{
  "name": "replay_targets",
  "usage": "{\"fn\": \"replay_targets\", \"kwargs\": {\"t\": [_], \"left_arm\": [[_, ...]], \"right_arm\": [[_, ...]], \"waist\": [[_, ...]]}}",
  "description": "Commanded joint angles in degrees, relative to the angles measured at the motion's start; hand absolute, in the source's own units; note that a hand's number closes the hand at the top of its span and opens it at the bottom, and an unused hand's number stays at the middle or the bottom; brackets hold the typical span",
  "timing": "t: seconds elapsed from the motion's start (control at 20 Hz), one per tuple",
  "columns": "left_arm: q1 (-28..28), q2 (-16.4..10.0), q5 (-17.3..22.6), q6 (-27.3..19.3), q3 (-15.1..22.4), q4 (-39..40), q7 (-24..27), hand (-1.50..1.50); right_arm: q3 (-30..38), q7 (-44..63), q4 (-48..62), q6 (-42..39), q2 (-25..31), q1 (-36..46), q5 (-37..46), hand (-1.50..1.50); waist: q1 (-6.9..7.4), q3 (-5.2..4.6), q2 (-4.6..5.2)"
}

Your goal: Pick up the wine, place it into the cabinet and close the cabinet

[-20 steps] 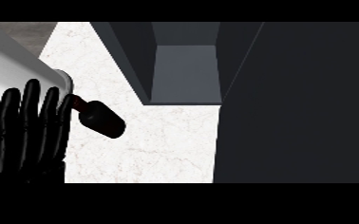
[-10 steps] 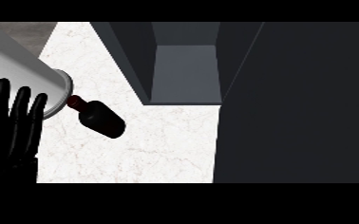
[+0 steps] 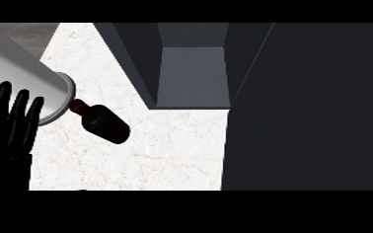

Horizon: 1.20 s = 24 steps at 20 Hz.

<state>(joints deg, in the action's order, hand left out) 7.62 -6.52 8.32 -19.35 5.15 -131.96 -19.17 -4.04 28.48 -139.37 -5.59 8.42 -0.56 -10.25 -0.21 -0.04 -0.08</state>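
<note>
At the counter's point(image 3: 167, 148) left edge, partly cut off: left hand point(image 3: 18, 123), black, fingers straight and a little spread, tips pointing toward the far edge, holding nothing. Palm and wrist lost in shadow at the view's left side.

Just above it, hiding the far left corner: grey cylinder point(image 3: 29, 86), large, slanting in from the upper left and ending in a pale rim. Cannot tell whether it joins the hand.

Just beside that rim, on the bare marble toward the left edge: wine bottle point(image 3: 105, 125), standing upright, seen from above, dark red cap point(image 3: 76, 104) showing up-left at the cylinder, base toward the counter's middle. Touching the rim or only close to it, hard to say. Clear of the hand's fingers. Glass too dark to show any label or writing.

Over the far middle of the counter: cabinet point(image 3: 191, 74), open, grey inside, upper part cut off. Bottle well outside it, down and left of its front left corner.

Covering the counter's whole right side: dark door point(image 3: 299, 108), featureless, edges running out of view.
</note>
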Motion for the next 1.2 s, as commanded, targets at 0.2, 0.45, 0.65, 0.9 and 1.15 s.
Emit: {"fn": "replay_targets", "kwargs": {"t": [0.2, 0.45, 0.65, 0.9, 1.15], "left_arm": [[4.35, 1.00, 6.12, 7.32, -3.33, 9.07, 8.43, -1.50], [3.47, 2.05, 5.96, 9.84, -4.18, 16.21, 14.04, -1.50], [-0.10, 2.86, 5.29, 9.43, -6.68, 22.61, 17.66, -1.50], [1.32, 2.13, 5.70, 12.46, -9.52, 28.02, 23.67, -1.50], [-1.59, 1.70, 7.89, 15.09, -12.88, 37.05, 28.22, -1.50]], "right_arm": [[0.57, 6.30, -10.04, 0.14, 0.43, -1.55, -4.96, -1.50], [1.82, 10.05, -10.39, 2.23, 0.79, 2.76, -4.79, -1.50], [1.13, 6.25, -11.40, 0.01, -0.02, -3.22, -4.84, -1.50], [-2.25, 9.38, -13.67, 2.05, -1.29, -1.64, -1.46, -1.50], [3.18, 6.39, -9.80, -0.62, 0.08, -0.17, -5.69, -1.50]], "waist": [[-0.03, 0.00, -0.05], [-0.02, -0.01, -0.01], [-0.40, 0.04, -0.03], [-0.37, -0.01, -0.09], [-0.36, 0.03, 0.01]]}}
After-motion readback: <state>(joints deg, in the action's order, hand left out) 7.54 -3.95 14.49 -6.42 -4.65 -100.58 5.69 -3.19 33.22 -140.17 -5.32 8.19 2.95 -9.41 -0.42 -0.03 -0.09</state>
